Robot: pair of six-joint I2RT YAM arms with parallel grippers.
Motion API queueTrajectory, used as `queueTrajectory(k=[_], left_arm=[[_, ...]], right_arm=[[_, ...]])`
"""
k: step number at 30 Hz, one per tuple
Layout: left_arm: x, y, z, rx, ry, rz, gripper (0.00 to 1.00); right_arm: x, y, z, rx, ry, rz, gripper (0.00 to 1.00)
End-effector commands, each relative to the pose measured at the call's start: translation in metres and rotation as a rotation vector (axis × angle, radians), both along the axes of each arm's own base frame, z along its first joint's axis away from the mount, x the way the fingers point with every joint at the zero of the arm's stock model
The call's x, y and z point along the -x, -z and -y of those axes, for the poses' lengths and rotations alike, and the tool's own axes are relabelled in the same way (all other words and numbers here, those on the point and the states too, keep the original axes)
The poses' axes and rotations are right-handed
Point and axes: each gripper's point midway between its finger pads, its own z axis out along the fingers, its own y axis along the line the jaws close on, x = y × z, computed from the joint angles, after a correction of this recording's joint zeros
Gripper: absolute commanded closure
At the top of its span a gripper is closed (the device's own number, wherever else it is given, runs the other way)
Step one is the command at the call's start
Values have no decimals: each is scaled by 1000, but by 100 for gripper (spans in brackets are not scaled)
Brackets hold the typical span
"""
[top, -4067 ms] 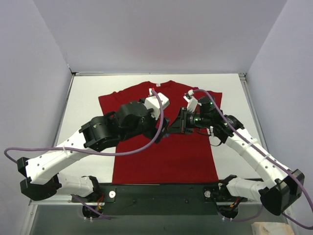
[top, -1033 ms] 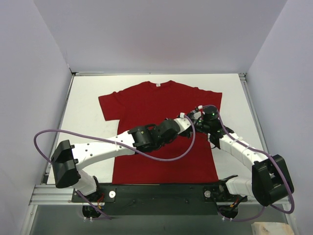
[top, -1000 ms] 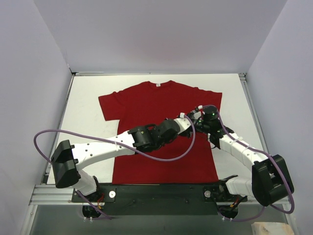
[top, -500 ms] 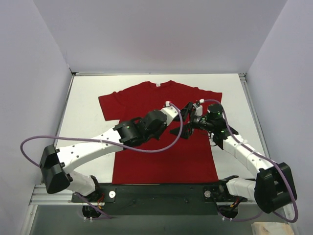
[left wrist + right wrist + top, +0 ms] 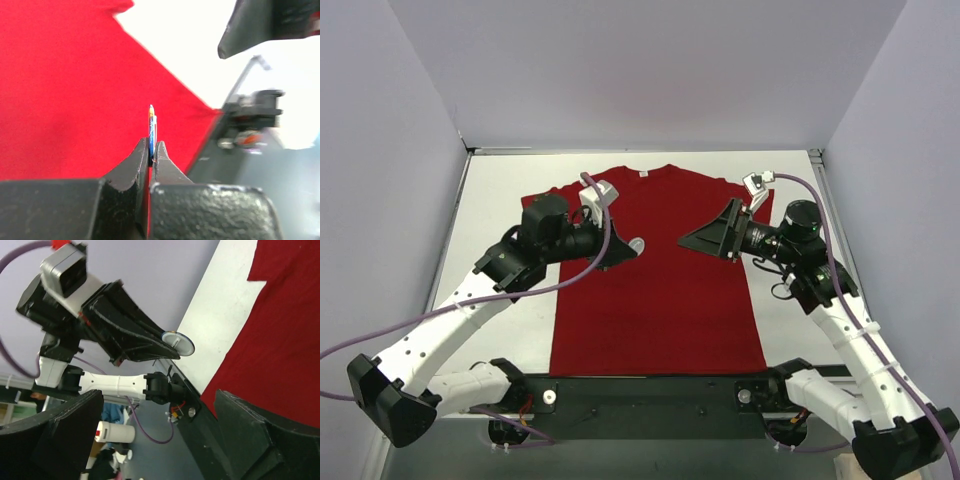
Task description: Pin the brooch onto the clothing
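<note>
Red T-shirt (image 5: 660, 300) lies flat on the white counter (image 5: 495, 190), its collar toward the far edge. My left claw (image 5: 151, 152) is pinched tight on the little round brooch (image 5: 151, 122), holding it on edge in the air above the shirt's chest, just left of the middle. My right claw (image 5: 690, 240) stands wide apart, holding nothing, over the shirt nearer the right edge, facing the brooch.

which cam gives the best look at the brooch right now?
Right wrist: the brooch shows as a full disc, pale side facing, at the left gripper tip. Left wrist sees it edge-on, orange and blue; top external shows a tiny pale dot.
</note>
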Motion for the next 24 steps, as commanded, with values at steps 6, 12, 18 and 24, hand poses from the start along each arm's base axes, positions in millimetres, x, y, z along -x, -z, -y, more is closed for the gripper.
queueTrajectory(k=[6, 12, 18, 24], left_arm=[[52, -71, 19, 375, 367, -71, 100], [55, -78, 21, 402, 404, -67, 100], [61, -75, 21, 392, 443, -97, 100], [72, -59, 19, 315, 516, -170, 100]], right_arm=[[29, -25, -26, 29, -129, 240, 3], [29, -21, -48, 26, -155, 230, 18], [25, -28, -51, 3, -153, 245, 32], [28, -36, -55, -1, -202, 259, 41]])
